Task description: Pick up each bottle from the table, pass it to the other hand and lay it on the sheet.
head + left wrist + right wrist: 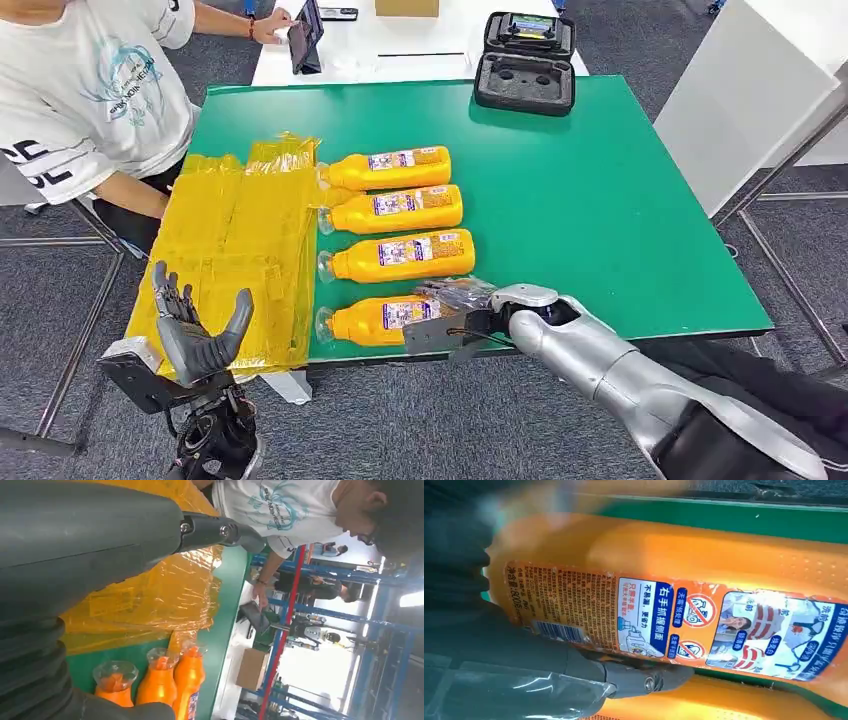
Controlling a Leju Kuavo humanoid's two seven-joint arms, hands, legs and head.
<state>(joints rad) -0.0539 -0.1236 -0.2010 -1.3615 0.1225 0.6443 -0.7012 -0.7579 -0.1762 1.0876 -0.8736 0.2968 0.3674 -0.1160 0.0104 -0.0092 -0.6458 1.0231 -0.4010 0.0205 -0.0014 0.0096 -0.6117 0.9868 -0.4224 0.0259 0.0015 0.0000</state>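
Four orange bottles lie side by side on the green table (590, 200), caps toward a crinkled yellow sheet (235, 250). My right hand (455, 310) grips the base end of the nearest bottle (365, 322), which still lies on the table. Close up, a finger reaches along the labelled side of that bottle (704, 560), with the neighbouring bottle (714, 705) just beyond. The other three bottles (400, 256) (397, 209) (390, 169) lie untouched. My left hand (195, 335) is open, palm up, before the table's front left corner. Its thumb (220, 530) hangs over the sheet (150, 595).
A person in a white T-shirt (90, 90) sits at the table's far left, close to the sheet. A black open case (525, 62) lies at the far edge. Behind it stands a white table (420, 45) with a tablet (305, 35). A white panel (750, 90) stands at the right.
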